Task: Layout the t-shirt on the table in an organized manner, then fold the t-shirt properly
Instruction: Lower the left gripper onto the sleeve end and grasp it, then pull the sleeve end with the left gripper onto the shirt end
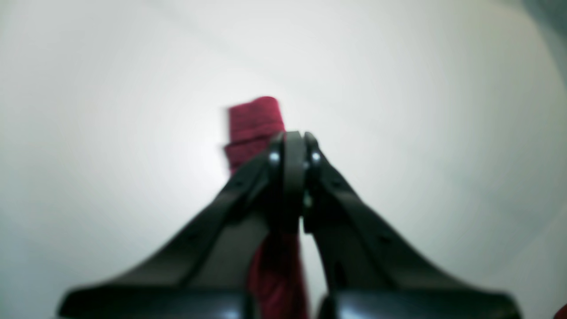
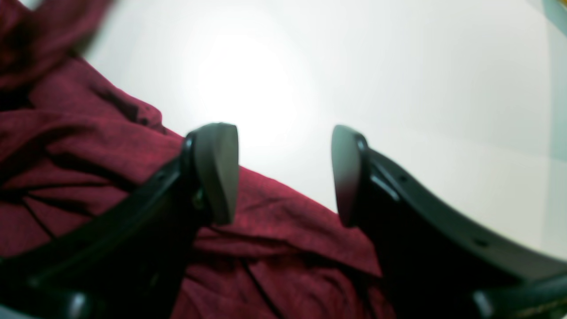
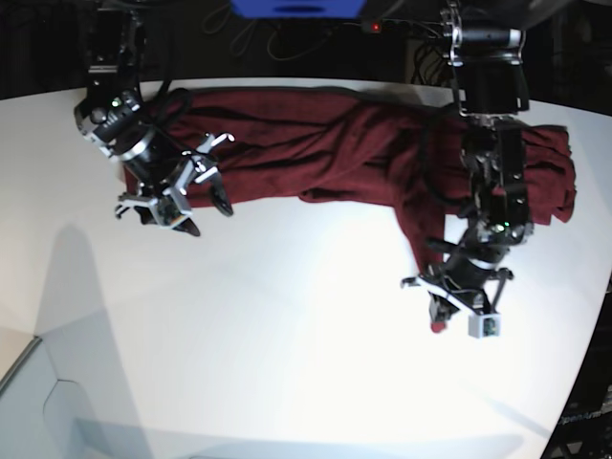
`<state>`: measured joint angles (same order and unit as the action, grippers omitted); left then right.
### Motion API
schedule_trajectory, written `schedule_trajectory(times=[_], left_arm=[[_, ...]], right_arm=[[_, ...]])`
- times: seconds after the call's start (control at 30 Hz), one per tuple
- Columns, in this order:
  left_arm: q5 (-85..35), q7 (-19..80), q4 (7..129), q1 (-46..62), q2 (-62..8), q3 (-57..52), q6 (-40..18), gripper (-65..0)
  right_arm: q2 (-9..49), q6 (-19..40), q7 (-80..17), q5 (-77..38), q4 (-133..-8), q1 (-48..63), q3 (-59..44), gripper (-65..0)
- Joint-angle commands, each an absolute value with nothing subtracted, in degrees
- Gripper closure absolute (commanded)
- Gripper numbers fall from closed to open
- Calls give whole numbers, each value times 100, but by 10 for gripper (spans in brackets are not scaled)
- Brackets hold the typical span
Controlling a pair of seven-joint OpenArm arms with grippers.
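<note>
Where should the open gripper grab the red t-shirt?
Probably the near edge of the t-shirt just under the right gripper, coming down from above with one finger on each side of that edge. The edge lies bunched and raised on the white table, giving the open fingers something to pinch.

Black arms [image 3: 492,172], curved matte jaws, silver screws.

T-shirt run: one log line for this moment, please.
left hand shut on t-shirt edge | right hand open over cloth | shirt bunched on table
</note>
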<state>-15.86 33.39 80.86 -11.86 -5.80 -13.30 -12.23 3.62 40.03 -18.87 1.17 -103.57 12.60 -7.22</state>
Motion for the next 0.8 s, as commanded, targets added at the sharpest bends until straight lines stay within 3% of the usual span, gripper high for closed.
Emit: schedule_trajectory(times=[0.0, 0.23, 0.43, 0.77], left_arm=[[-1631, 3503, 8347, -1218, -593, -1508, -1270, 0], [-1631, 4418, 9420, -848, -593, -2642, -1323, 0], [-1640, 4558, 10308, -75, -593, -3433, -1332, 0], [-1640, 4497, 10457, 418, -629, -4708, -1341, 0]], right_arm=[[382, 4000, -1745, 13, -10475, 1270, -734, -336], [365, 4000, -1745, 13, -10466, 1323, -708, -336], [365, 4000, -1745, 13, -10448, 1332, -708, -336], [163, 4000, -1745, 4, -10448, 1341, -699, -336]])
